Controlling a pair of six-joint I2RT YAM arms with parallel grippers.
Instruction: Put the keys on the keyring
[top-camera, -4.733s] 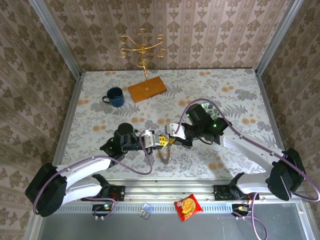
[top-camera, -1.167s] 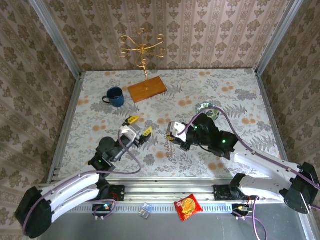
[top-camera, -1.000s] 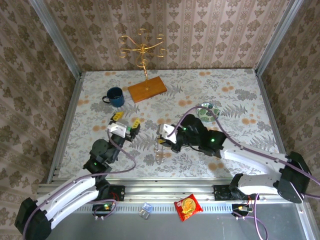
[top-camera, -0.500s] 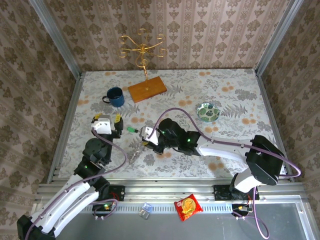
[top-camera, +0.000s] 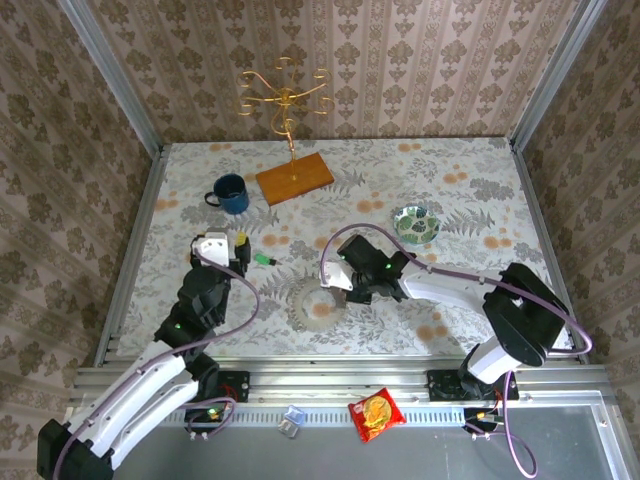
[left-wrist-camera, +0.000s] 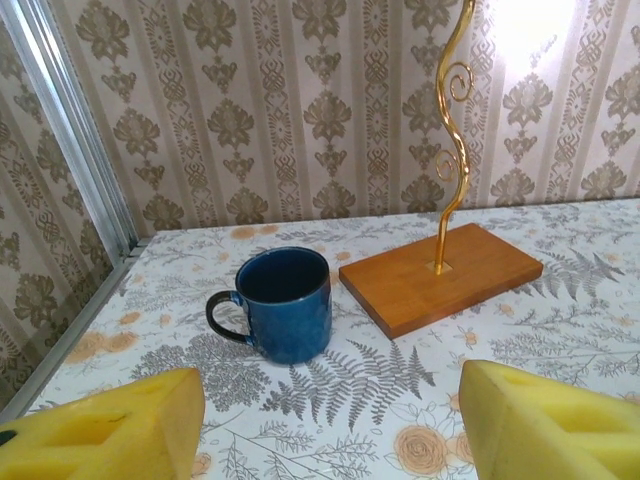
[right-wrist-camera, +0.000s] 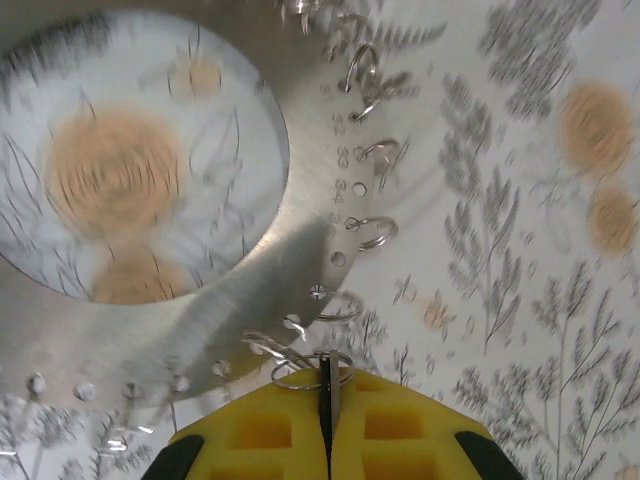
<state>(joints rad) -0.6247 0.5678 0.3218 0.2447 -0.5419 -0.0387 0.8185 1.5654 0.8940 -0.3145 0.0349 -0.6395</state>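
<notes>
My right gripper (top-camera: 340, 276) (right-wrist-camera: 328, 395) is shut. A thin dark metal piece (right-wrist-camera: 328, 378) is clamped edge-on between its yellow pads. It looks like the dark key, and it links into a small wire loop (right-wrist-camera: 300, 375). That loop hangs from a wide flat grey ring (top-camera: 318, 301) (right-wrist-camera: 250, 285), which lies on the table with several small wire loops along its rim. The green-headed key (top-camera: 262, 260) lies loose on the table, to the right of my left gripper (top-camera: 224, 247) (left-wrist-camera: 325, 425). The left gripper is open and holds nothing.
A blue mug (top-camera: 231, 193) (left-wrist-camera: 287, 303) stands at the back left. Beside it is a wooden base (top-camera: 294, 177) (left-wrist-camera: 440, 275) with a gold stand (top-camera: 285, 98). A green bowl (top-camera: 411, 224) sits right of centre. A snack packet (top-camera: 376, 413) lies below the table's front rail.
The left gripper let go and pulled back to the left. The right gripper carried the grey ring leftward, then back right. The ring now lies flat on the table, and the green key lies loose.
</notes>
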